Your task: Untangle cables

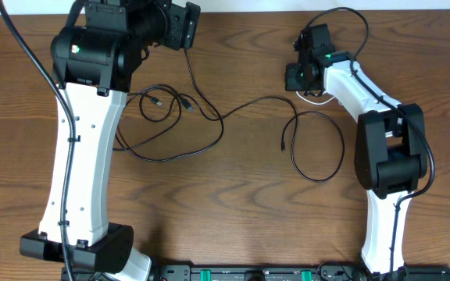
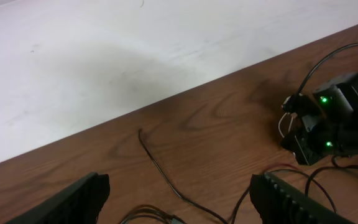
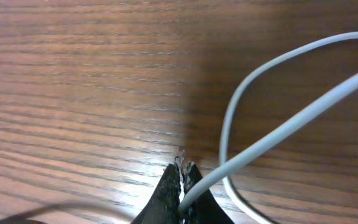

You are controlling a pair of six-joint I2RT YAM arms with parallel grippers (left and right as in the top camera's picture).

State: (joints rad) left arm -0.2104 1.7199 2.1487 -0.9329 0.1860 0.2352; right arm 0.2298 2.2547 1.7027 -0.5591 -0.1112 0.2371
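Worktop [image 1: 241, 203] of brown wood carries both cords. From overhead, the black cable [image 1: 222, 125] sprawls across the middle in loose loops. It runs from just below the left hand [image 1: 184, 27] at the far edge to a wide loop beside the right arm [image 1: 389, 148], with small plug ends showing along it. Only a short curl of the white cable [image 1: 316, 97] shows there, tucked under the right hand [image 1: 301, 76]. That view cannot tell how either hand's fingers stand.

The wrist views settle it. The right wrist camera shows the right hand [image 3: 182, 177] down at the wood, its fingertips pinched together on the white cable [image 3: 226, 134]. The cord runs up and to the right from the tips and crosses itself in a loop.

The left wrist camera shows the left hand [image 2: 180, 183] with its fingers [image 2: 73, 202] spread wide. Between them are only wood and a thin run of the black cable [image 2: 157, 165], lying flat with its end toward a pale wall [image 2: 104, 56]. This view also catches the right hand [image 2: 319, 127] from the side, well apart, with a sliver of white cable [image 2: 281, 124] beside it.
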